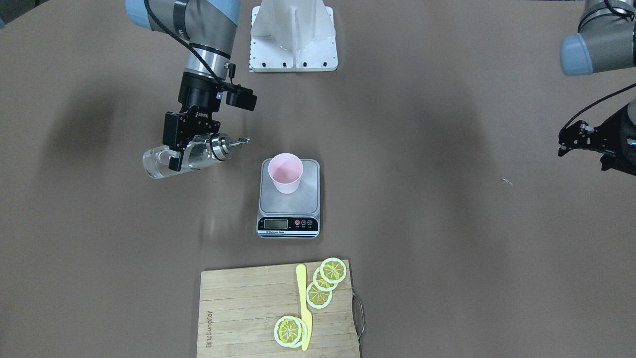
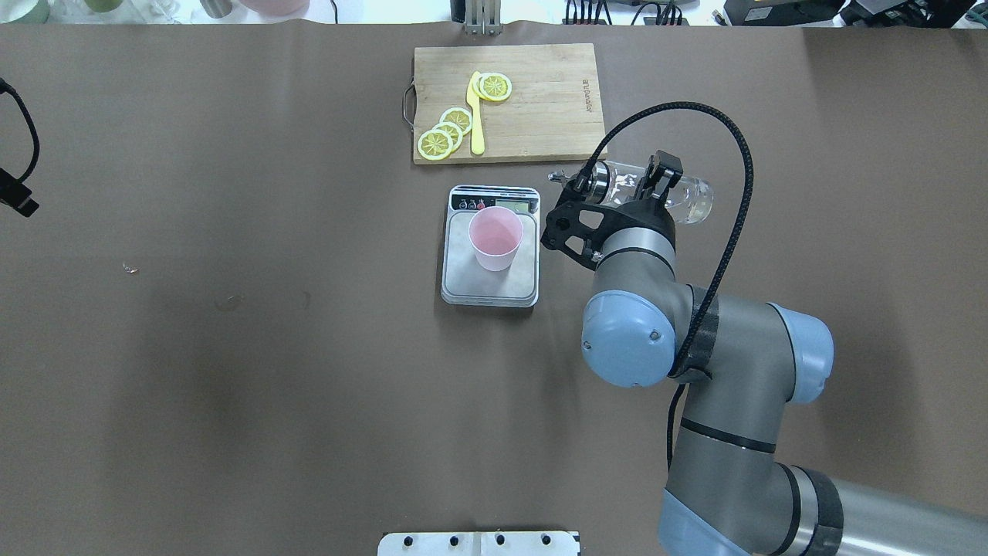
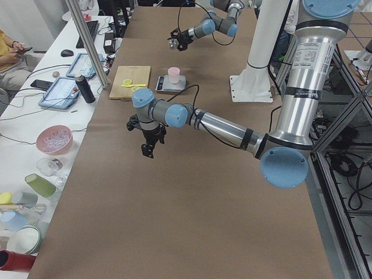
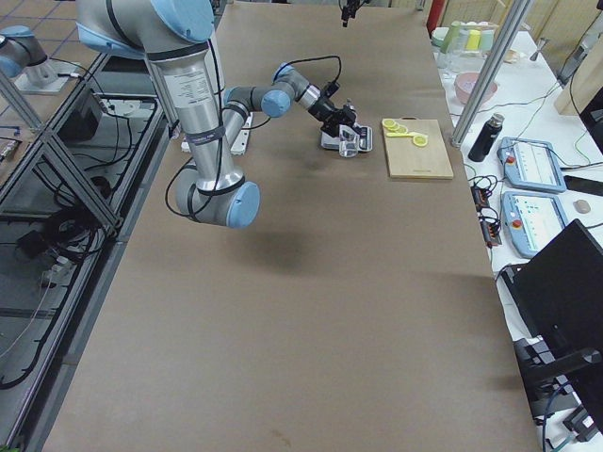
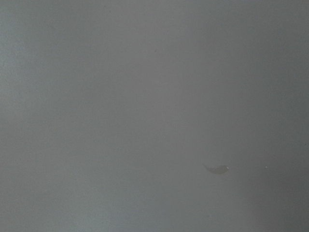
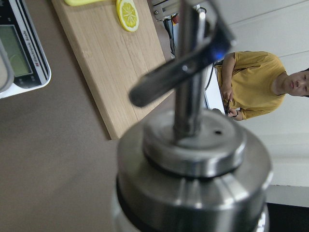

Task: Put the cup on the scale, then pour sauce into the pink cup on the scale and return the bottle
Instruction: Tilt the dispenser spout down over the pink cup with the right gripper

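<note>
Glass bottle (image 1: 155, 166) clamped sideways in my right end effector (image 1: 185, 155); spout (image 1: 239, 142) points three o'clock toward pink cup (image 1: 285, 172) on scale (image 1: 289, 206), for pouring.

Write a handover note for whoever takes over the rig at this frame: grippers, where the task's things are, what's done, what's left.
Right gripper: shut on the bottle, held off the table, tipped almost level.
Its spout points toward the cup but stops short of the rim.
Left gripper: far out to the side, holding nothing; open.
Done: cup stands upright on the scale.
Left: bring the spout over the cup, pour, return the bottle. Whether the cup holds any liquid cannot be told.
</note>
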